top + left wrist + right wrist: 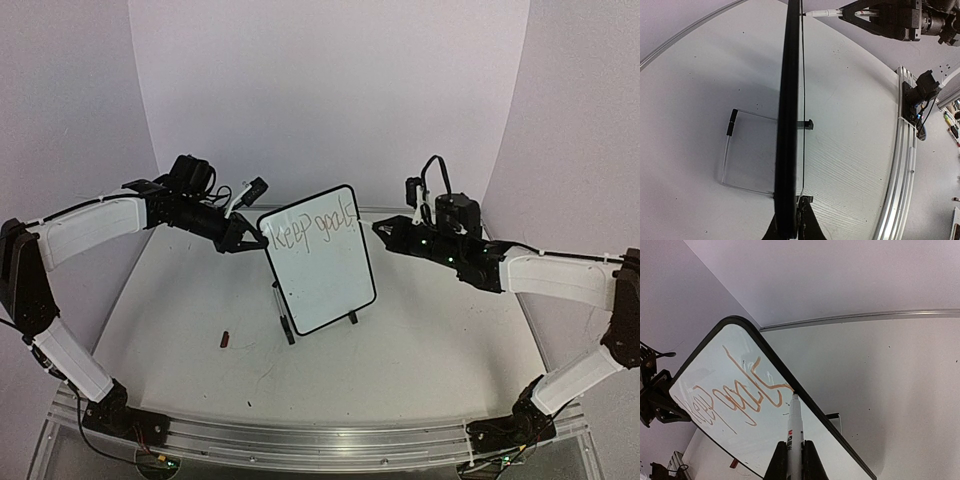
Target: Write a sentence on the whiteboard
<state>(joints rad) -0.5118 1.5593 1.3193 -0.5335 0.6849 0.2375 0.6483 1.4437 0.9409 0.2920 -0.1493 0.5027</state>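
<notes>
From the top view, I see the small white whiteboard (320, 275) with its thin black frame and rounded corners standing tilted at the middle of the white desk (430, 340), on two black feet. The orange-brown handwritten sentence (315, 228) so far reads "Keep goals" along its top. The left gripper (245, 240) is clamped on the board's upper left edge. The right gripper (385, 232) reaches the upper right edge. A small dark object (225, 340) lies on the desk toward the near left.

From the left wrist, I see the whiteboard (789, 125) edge-on, pinched between the left gripper (790, 230) jaws. The white marker (820, 13) meets its face.

From the right wrist, the right gripper (792, 460) jaws are closed on the marker (795, 425), its tip at the whiteboard (765, 445) beside the last letter of the sentence (740, 390).
</notes>
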